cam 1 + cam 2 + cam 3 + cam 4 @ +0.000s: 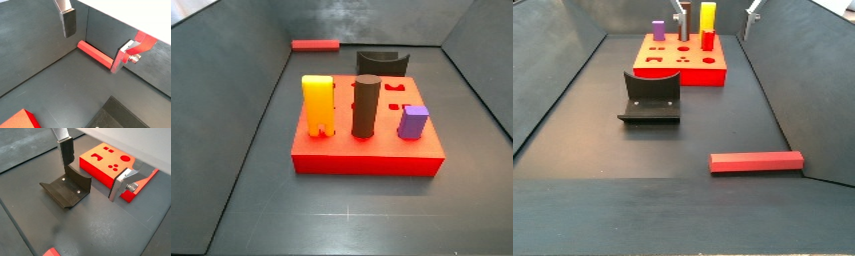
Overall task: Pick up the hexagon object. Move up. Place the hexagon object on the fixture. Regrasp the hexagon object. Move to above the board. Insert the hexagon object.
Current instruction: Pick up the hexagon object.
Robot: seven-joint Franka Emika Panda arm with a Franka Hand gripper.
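The hexagon object (pixel 93 54) is a long red bar lying flat on the dark floor by a wall; it also shows in both side views (pixel 313 45) (pixel 756 162). My gripper (pixel 96 50) is open and empty, high above the floor, with one finger (pixel 69 22) well apart from the other. In a wrist view the gripper (pixel 92 182) hangs over the fixture (pixel 67 190) and the red board (pixel 100 170). In a side view only its fingertips (pixel 683 12) show at the top edge.
The red board (pixel 365 150) carries a yellow peg (pixel 317 105), a dark round peg (pixel 366 107) and a purple peg (pixel 413 121). The fixture (pixel 651 97) stands between the board (pixel 684 70) and the bar. Dark walls enclose the floor.
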